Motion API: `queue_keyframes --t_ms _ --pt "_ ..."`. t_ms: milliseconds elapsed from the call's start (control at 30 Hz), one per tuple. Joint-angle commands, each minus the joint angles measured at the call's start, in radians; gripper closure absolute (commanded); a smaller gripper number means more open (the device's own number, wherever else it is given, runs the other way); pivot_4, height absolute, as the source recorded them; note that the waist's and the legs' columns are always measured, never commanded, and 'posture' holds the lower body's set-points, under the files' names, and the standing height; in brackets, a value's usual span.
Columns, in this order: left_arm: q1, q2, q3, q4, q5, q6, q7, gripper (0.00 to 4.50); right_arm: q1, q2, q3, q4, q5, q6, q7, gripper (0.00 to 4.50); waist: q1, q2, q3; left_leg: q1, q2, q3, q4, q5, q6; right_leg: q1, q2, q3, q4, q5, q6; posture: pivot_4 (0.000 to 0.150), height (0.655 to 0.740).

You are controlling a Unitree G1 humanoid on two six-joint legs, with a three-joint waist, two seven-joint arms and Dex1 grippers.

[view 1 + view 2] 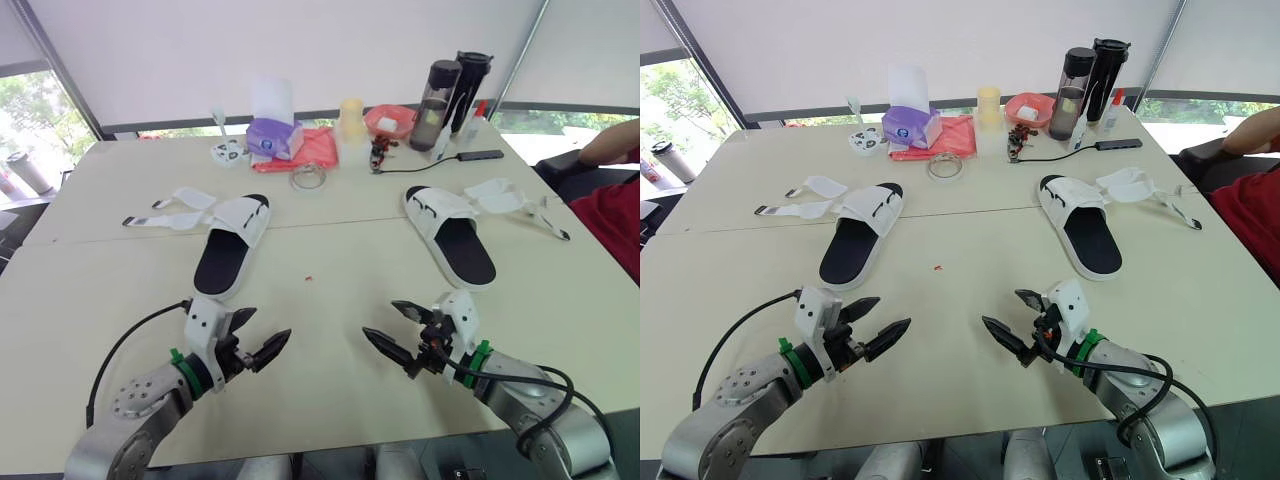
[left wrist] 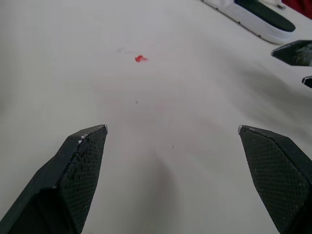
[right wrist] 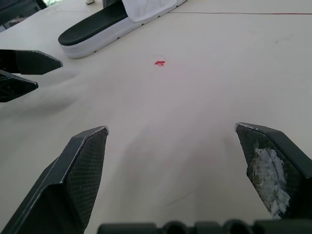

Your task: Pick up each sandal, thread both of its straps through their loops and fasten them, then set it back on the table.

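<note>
landmark: a small red speck (image 1: 311, 274) on the pale worktop (image 1: 330, 400), lying between the two sandals.
left sandal (image 1: 228, 245): flat on the worktop, to the left of the speck and slightly beyond it, black footbed up, heel end toward the robot, nothing touching it.
left sandal's straps (image 1: 165, 210): unfastened, splayed flat on the side away from the speck.
right sandal (image 1: 452, 235): flat on the worktop, to the right of the speck and slightly beyond it, footbed up, heel end toward the robot, nothing touching it.
right sandal's straps (image 1: 520, 198): undone, spread outward on the side away from the speck.
left end effector (image 1: 265, 327): on the robot's side of the speck and a little left of it, low over bare worktop, fingers spread wide, holding nothing.
right end effector (image 1: 380, 319): on the robot's side of the speck and a little right of it, fingers spread wide, empty, tips facing the left end effector across a gap.
clutter: well beyond the speck, near the far edge, a purple tissue box (image 1: 273, 138), a red cloth (image 1: 312, 150), a tape roll (image 1: 308, 177) and two dark bottles (image 1: 436, 92).
person: a red-clothed person (image 1: 610, 215) far to the right of the speck, past the right sandal.
</note>
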Motion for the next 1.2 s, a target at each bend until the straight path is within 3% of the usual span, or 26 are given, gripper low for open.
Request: queue_keyframes --t_ms 33,233,433,600,733,1200 --pt "-0.029 0.003 0.013 0.014 0.001 -0.008 0.001 0.02 -0.016 0.016 -0.049 -0.009 0.027 0.000 -0.023 0.00 0.000 0.000 0.000 0.000 0.000 0.000 0.000 0.000 0.000 0.000 0.000 0.000 0.000 0.000 0.000 0.150 0.7400" --pt "-0.104 0.050 -0.012 0.043 -0.019 0.007 -0.071 0.02 -0.004 0.060 -0.130 -0.037 0.055 0.004 -0.106 0.00 0.000 0.000 0.000 0.000 0.000 0.000 0.000 0.000 0.000 0.000 0.000 0.000 0.001 0.003 -0.004 0.150 0.7400" --pt "-0.242 0.122 -0.017 0.083 -0.054 0.046 -0.171 0.02 -0.047 -0.018 -0.147 -0.008 -0.111 -0.124 -0.127 0.00 -0.001 0.000 0.000 0.000 0.000 0.000 0.001 0.000 0.000 0.000 0.001 0.000 0.001 0.003 -0.004 0.150 0.7400" --pt "-0.408 0.209 -0.041 0.108 -0.113 0.105 -0.302 0.02 -0.174 -0.249 -0.037 0.211 -0.543 -0.359 -0.205 0.00 -0.004 -0.001 0.000 0.001 -0.002 0.005 0.000 0.000 0.000 0.000 0.001 0.000 0.001 0.004 -0.004 0.150 0.7400" --pt "-0.476 0.218 -0.066 0.113 -0.142 0.130 -0.347 0.02 -0.349 -0.339 0.099 0.457 -0.817 -0.490 -0.296 0.00 -0.009 -0.001 0.001 0.002 -0.002 0.007 0.000 0.001 0.000 0.000 0.001 0.000 0.001 0.004 -0.005 0.150 0.7400" --pt "-0.416 0.117 -0.095 0.080 -0.111 0.098 -0.264 0.02 -0.805 -0.283 0.332 1.097 -1.109 -0.763 -0.404 0.00 -0.029 -0.004 0.002 0.002 -0.002 0.007 0.000 0.002 -0.001 0.002 0.001 0.003 0.001 0.006 -0.002 0.150 0.7400"
